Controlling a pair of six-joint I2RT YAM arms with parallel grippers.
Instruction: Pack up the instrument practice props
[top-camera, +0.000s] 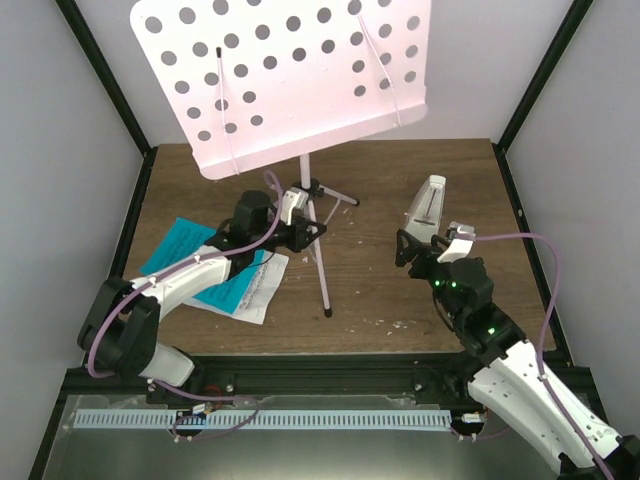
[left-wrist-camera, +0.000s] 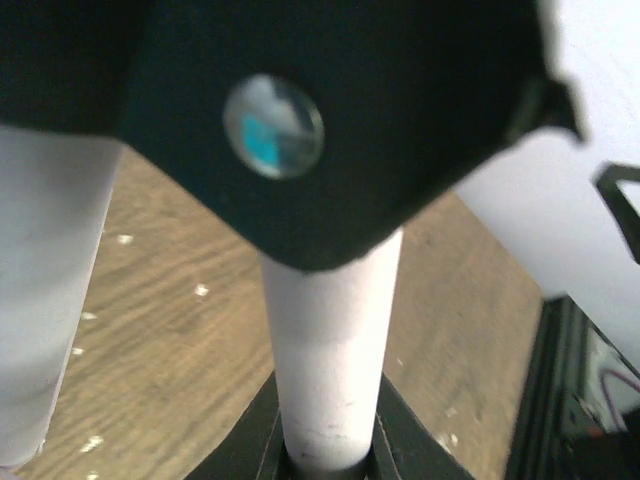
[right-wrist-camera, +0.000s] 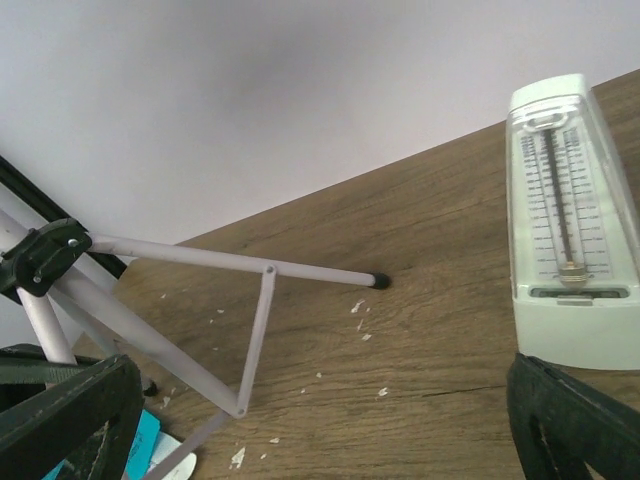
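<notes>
Three props sit out on the wooden table (top-camera: 400, 300), and none of them is packed.

Biggest is the music stand (top-camera: 290, 80). You see it upright, about midway along the table and toward the far edge, with its perforated desk tilted up over the far edge, slightly left of the middle, and its thin tripod legs splayed on the wood.

Next in size is the teal-covered booklet (top-camera: 185, 245). It lies flat near the left edge, white pages showing at its near side, partly under your left arm.

Smallest is the white metronome (top-camera: 430, 205) — upright in the right half of the table, well apart from the stand's legs.

Your left gripper (top-camera: 310, 228) is at the stand's pole, just under the black tripod joint. The left wrist view is blurred and very close, but the pale tube runs between two dark fingers (left-wrist-camera: 255, 450) that seem to press against both its sides — narrow, and clamped on the pole as far as you can tell.

Your right gripper (top-camera: 425, 248) stands spread wide with nothing between its fingers, just on the near side of the metronome and not touching it.
</notes>
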